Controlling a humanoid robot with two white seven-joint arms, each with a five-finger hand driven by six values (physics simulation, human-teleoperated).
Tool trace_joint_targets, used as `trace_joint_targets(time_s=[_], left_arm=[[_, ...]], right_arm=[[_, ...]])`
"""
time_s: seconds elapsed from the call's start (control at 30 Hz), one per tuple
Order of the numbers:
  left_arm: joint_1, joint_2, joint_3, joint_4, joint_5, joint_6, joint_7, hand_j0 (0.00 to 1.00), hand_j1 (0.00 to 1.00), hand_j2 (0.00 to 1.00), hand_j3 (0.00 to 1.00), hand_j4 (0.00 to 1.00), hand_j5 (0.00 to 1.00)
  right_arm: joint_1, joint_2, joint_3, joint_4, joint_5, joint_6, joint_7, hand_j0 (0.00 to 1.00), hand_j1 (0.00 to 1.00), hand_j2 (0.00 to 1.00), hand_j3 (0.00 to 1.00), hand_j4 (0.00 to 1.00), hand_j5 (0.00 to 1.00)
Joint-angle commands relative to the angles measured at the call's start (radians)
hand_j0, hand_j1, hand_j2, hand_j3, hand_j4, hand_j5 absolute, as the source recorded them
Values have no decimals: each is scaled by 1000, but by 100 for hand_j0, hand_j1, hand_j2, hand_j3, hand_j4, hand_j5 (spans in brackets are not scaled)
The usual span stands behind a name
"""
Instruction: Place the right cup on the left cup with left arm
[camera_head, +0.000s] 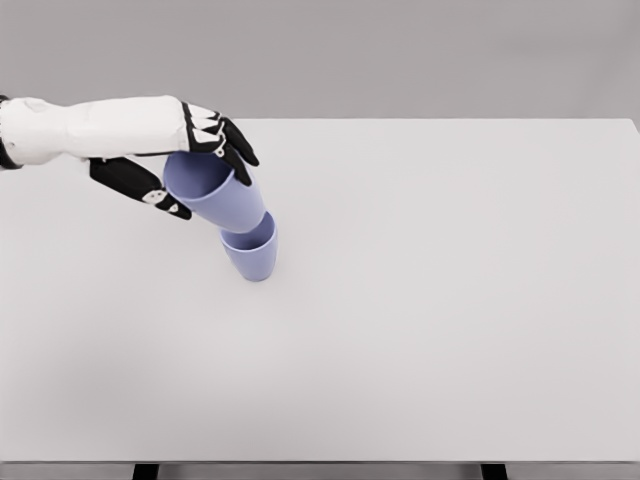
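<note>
Left hand (205, 160) upper left, grasping upper cup (215, 192) | its base in view above lower cup (252, 255) | table (450, 300) | no readable writing

The left arm (90, 128) is a smooth white shell, rounded and thick, with a dark band at the joint near the picture's edge. Its robot hand (190, 165) has black fingers (238, 152) with white plates over the knuckles, and a black thumb bearing a small pale fitting near its tip.
</note>
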Motion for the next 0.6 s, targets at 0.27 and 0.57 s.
trace_joint_targets(time_s=[0.27,0.57], left_arm=[[-6,-33,-32,55,-26,3,0,63,63,63,63,63,63],[-5,-65,-46,92,-44,3,0,63,63,63,63,63,63]], right_arm=[[0,0,0,0,0,0,0,100,100,100,100,100,100],[0,0,0,0,0,0,0,100,100,100,100,100,100]])
